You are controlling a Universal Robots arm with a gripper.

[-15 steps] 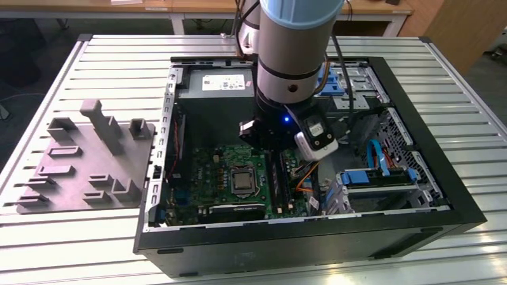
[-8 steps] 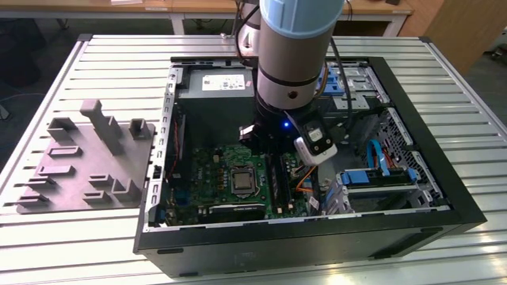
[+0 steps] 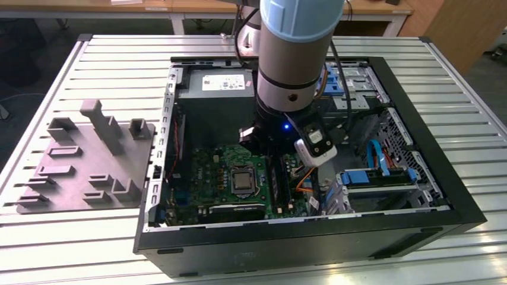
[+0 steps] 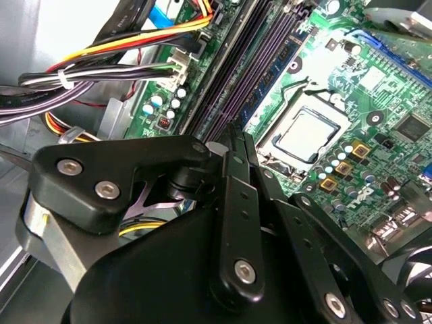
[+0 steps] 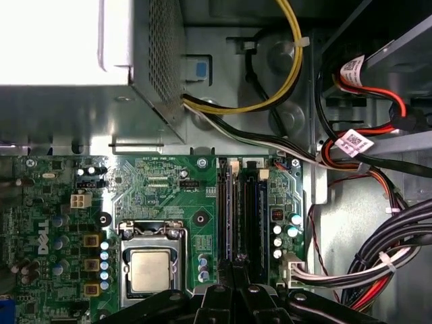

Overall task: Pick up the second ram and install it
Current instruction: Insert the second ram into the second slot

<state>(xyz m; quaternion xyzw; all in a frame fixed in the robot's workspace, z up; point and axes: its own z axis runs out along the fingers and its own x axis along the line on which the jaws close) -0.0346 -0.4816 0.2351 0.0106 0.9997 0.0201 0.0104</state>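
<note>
One gripper (image 5: 237,268) low inside case, over green motherboard (image 5: 162,182) beside processor (image 5: 150,270); it is shut. Second ram (image 5: 251,216) upright in socket, just beside gripper.

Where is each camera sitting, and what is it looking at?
Exterior view: off the arm and up high, looking down into the open computer case on the slatted table; the arm shows.
First wrist view: on the wrist, facing the motherboard and power supply; the end effector shows.
Second wrist view: on the wrist, looking along the end effector's black links toward the memory sockets.
Shared: the processor and memory sockets appear in both wrist views.
</note>
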